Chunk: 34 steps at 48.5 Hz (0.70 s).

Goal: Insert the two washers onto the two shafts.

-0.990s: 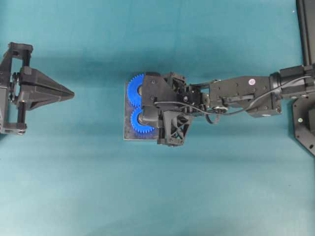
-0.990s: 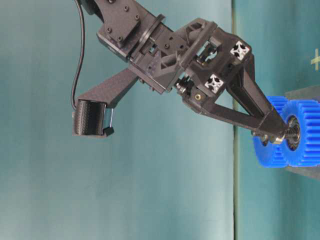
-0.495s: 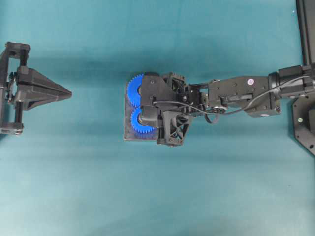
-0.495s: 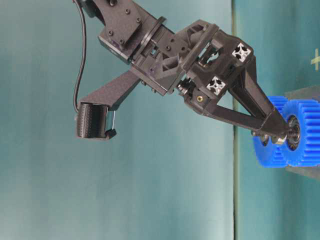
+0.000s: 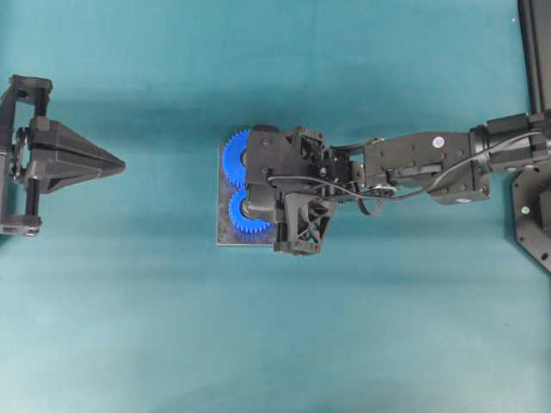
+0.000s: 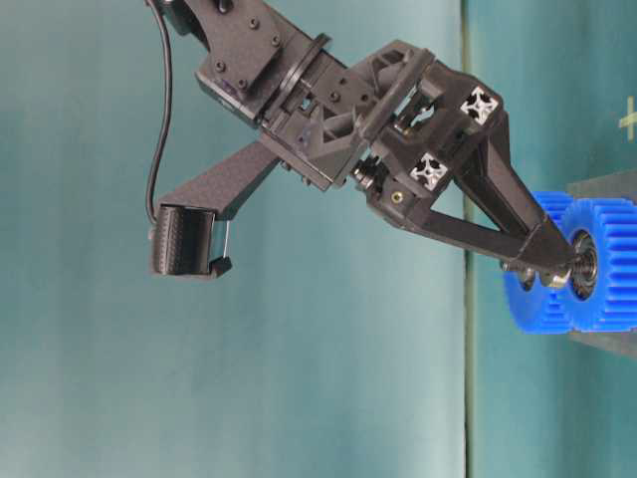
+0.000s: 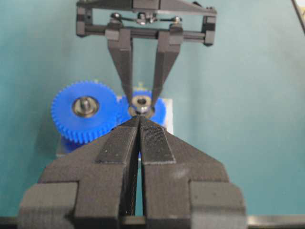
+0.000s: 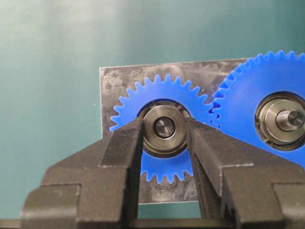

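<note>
Seating: right end effector is straddling the washer on the shaft, jaws spreading.
Left end effector: is staying pressed together.
Next: lifting clear.

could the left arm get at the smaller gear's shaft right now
Probably not. The right gripper has its fingers either side of the washer on the smaller blue gear, and its body hangs over that spot. The left gripper sits shut, well off from the grey plate.

Two bright blue gears on a mottled dark grey plate; teal table; black tools, ridged pads; washer apparently steel-grey.
</note>
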{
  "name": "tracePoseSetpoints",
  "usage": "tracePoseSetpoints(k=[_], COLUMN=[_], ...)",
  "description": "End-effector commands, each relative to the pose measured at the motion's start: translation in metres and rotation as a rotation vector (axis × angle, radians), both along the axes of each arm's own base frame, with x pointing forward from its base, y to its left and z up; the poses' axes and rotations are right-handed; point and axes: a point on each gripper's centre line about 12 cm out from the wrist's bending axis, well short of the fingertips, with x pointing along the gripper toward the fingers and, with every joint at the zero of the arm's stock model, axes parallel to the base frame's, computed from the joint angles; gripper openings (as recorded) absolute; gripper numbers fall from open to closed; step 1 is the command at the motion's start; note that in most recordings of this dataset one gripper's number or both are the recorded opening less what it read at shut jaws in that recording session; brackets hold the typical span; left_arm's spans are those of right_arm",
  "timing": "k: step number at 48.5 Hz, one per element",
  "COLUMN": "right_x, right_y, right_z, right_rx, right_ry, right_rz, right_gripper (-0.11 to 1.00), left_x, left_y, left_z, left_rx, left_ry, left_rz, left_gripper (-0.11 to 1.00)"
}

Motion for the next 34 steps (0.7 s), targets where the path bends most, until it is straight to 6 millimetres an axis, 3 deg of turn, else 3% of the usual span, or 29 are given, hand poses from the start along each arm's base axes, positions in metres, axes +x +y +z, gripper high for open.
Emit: tracePoseSetpoints(k=[1, 6, 9, 34], right_x=[0.0058, 0.0058, 0.0055, 0.0056], right_y=[-0.0072, -0.0072, -0.0065, -0.0059], right_z=[0.0131, 0.0125, 0.0141, 0.0209], right_rx=[-0.008, -0.007, -0.007, -0.009], right_ry=[-0.04, -0.038, -0.044, -0.064], right_rz=[-0.009, -0.01, -0.009, -0.005], right_gripper=[0.42, 0.71, 0.83, 0.79], left_x=[0.0011, 0.0002, -0.0003, -0.002], left_y=[0.0018, 0.0018, 0.0021, 0.0021], left_z=[0.0064, 0.0068, 0.0076, 0.002], left_rx=[0.002, 0.002, 0.002, -0.001], left_ry=[-0.023, -0.026, -0.029, -0.025], left_rz=[0.007, 0.007, 0.009, 0.009], left_gripper=[0.01, 0.01, 0.01, 0.01])
